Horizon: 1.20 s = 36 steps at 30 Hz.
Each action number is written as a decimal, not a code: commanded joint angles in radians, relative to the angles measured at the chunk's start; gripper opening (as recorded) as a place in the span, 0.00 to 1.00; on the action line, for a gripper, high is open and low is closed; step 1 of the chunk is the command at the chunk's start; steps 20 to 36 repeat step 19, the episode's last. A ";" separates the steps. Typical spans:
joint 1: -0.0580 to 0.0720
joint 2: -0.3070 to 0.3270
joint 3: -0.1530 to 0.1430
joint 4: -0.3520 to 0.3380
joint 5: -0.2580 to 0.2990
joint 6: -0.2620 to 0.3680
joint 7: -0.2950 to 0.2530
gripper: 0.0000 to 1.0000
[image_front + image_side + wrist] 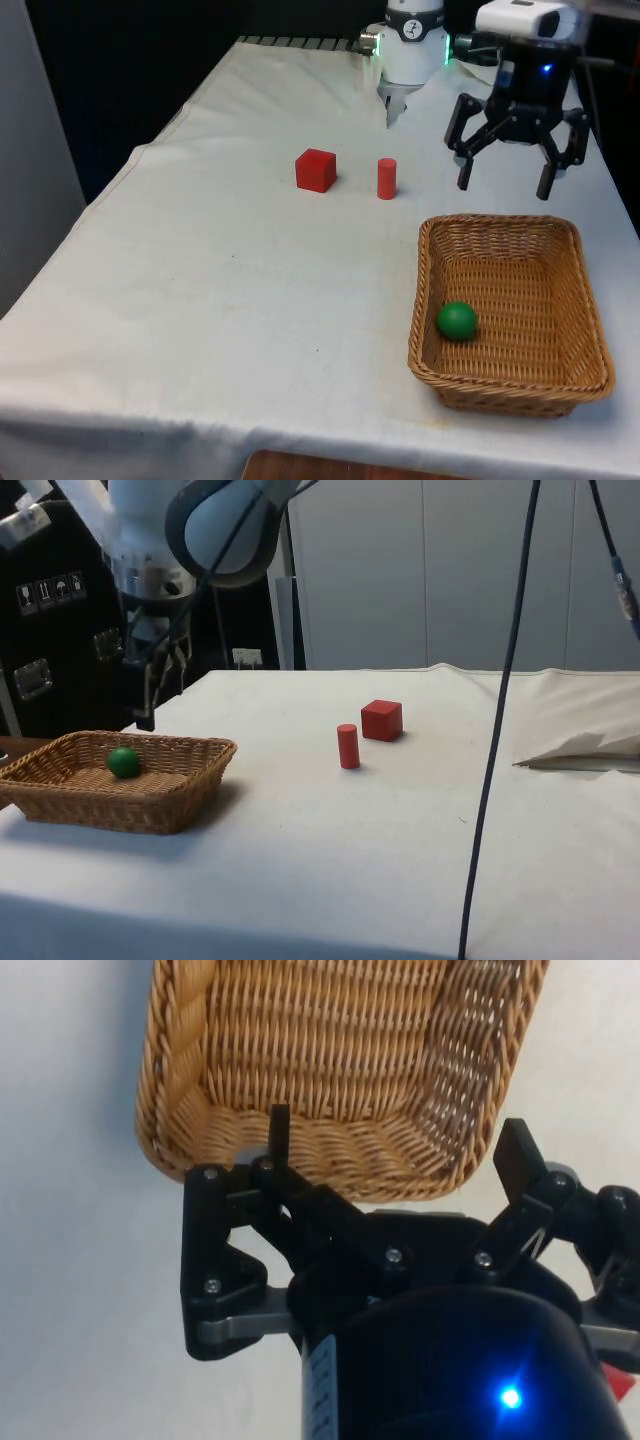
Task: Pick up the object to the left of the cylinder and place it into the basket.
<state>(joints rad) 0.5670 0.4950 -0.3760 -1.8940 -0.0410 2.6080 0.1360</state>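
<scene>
1. The robot's black hand [505, 184] hangs in the air above the surface [250, 290], near the far end of the basket [590, 300].
2. The hand points down at a slight tilt. Its two fingers [465, 172] are spread wide apart, and there is nothing between them.
3. In the wrist view the hand [395, 1155] looks down on one end of the basket [330, 1155], and its fingers [279, 1132] stand open over the woven rim.
4. In the side view the hand [155, 700] is up above the far edge of the basket [180, 780]. It does not touch the basket.
5. The white arm [215, 525] comes down from above, and the hand hangs under it.
6. The red cube [316, 170] sits on the surface, just beside the red cylinder [387, 178], on the front view's left of it. The two do not touch.
7. The red cube is well apart from the hand and from the basket. In the side view the red cube [382, 720] is just past the red cylinder [347, 746].
8. The red cylinder stands upright.
9. A green ball [456, 321] lies inside the basket, near the wall on the front view's left. In the side view the green ball [124, 762] sits low in the basket.
10. The basket is on the front view's right side of the surface, nearer to the camera than the cube and the cylinder.
</scene>
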 commanded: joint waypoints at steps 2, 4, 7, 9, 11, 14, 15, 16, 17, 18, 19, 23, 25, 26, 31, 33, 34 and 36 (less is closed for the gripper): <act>0.011 -0.012 -0.010 -0.013 -0.017 -0.018 0.010 1.00; 0.012 -0.020 -0.009 -0.019 -0.022 -0.036 0.010 1.00; 0.013 -0.031 -0.008 -0.028 -0.029 -0.049 0.010 1.00; 0.004 -0.026 0.001 -0.023 -0.020 -0.048 0.000 1.00; 0.016 -0.051 -0.009 -0.050 -0.038 -0.059 0.011 1.00; 0.019 -0.072 -0.009 -0.072 -0.046 -0.063 0.012 1.00; 0.020 -0.079 -0.009 -0.080 -0.049 -0.065 0.013 1.00; 0.020 -0.087 -0.009 -0.088 -0.053 -0.066 0.013 1.00; 0.020 -0.094 -0.009 -0.096 -0.056 -0.068 0.014 1.00; 0.020 -0.100 -0.008 -0.104 -0.059 -0.067 0.014 1.00; 0.011 -0.097 0.001 -0.099 -0.046 -0.069 0.002 1.00; 0.011 -0.097 0.001 -0.099 -0.046 -0.069 0.002 1.00; 0.011 -0.097 0.001 -0.099 -0.046 -0.069 0.002 1.00; 0.011 -0.097 0.001 -0.099 -0.046 -0.069 0.002 1.00; 0.011 -0.097 0.001 -0.099 -0.046 -0.069 0.002 1.00; 0.011 -0.097 0.001 -0.099 -0.046 -0.069 0.002 1.00; 0.011 -0.097 0.001 -0.099 -0.046 -0.069 0.002 1.00; 0.011 -0.097 0.001 -0.099 -0.046 -0.069 0.002 1.00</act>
